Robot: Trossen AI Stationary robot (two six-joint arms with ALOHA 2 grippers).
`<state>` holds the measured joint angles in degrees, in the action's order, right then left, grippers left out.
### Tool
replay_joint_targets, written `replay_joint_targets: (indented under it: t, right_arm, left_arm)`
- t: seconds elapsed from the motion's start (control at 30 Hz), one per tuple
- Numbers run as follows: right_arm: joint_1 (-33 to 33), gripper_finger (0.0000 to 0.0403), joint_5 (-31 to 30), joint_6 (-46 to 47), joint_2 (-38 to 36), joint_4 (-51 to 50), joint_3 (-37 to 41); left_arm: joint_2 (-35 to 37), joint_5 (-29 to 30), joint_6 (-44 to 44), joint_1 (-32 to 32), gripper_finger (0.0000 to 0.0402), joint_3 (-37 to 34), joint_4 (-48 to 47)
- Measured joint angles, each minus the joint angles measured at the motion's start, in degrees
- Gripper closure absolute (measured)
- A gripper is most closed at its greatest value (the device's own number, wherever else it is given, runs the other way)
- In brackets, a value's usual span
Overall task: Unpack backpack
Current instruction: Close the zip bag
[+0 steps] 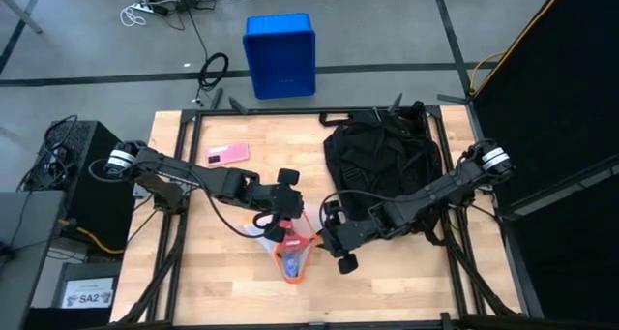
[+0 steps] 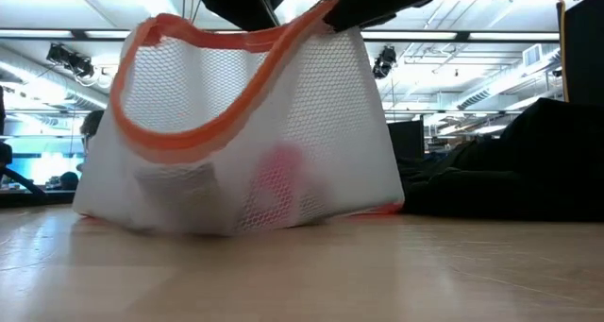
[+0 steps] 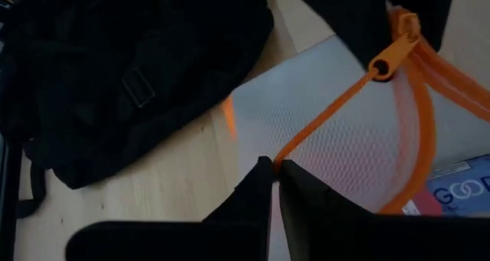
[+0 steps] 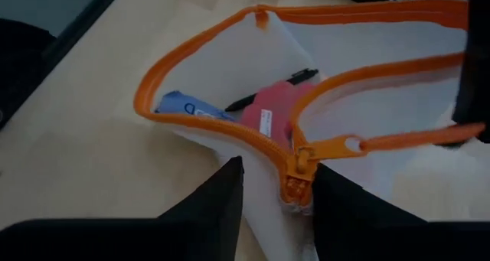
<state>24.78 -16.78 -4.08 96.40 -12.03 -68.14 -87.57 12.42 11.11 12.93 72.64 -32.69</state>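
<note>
Where the tabletop (image 1: 387, 282) nears its front edge: one mesh pouch (image 1: 293, 256), left hand (image 1: 286, 235) clamped on its orange zip-pull cord, right hand (image 4: 277, 186) at its zip edge beside the slider; one backpack (image 1: 382, 161); one pink item (image 1: 227, 154).

Two dark robot arms, mostly matte black. Left arm (image 1: 208, 180): jointed black segments, a white-and-silver ring at the shoulder joint, a thin black cable looping along the links. Right arm (image 1: 426, 199): same build, matching pale ring at its shoulder end, black cable slung beside the forearm. Fingers (image 4: 207, 207): flat, black, wedge-shaped, plain-faced, no visible markings
</note>
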Motion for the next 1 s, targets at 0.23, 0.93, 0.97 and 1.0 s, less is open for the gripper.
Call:
replay_joint_targets:
  t: [0.23, 0.93, 0.97, 1.0]
  right_arm:
    - [0.27, 0.0336, 0.07, -0.02, -0.02, 0.43, 0.0]
    - [0.24, 0.0398, -2.3, -0.57, -0.04, -0.02, 0.0]
    - [0.24, 0.0399, -3.46, -0.59, -0.04, -0.01, 0.0]
    - [0.22, 0.0399, -4.46, -0.59, -0.04, 0.06, 0.0]
  left_arm:
    - [0.0, 0.01, 0.0, 0.0, 0.0402, 0.0, 0.03]
    - [-0.43, -9.04, -0.14, 0.0, 0.0373, -6.37, 12.57]
    - [-0.83, -9.18, -0.11, 0.0, 0.0364, -6.45, 12.86]
    - [-0.97, -9.29, -0.13, 0.01, 0.0355, -6.45, 12.87]
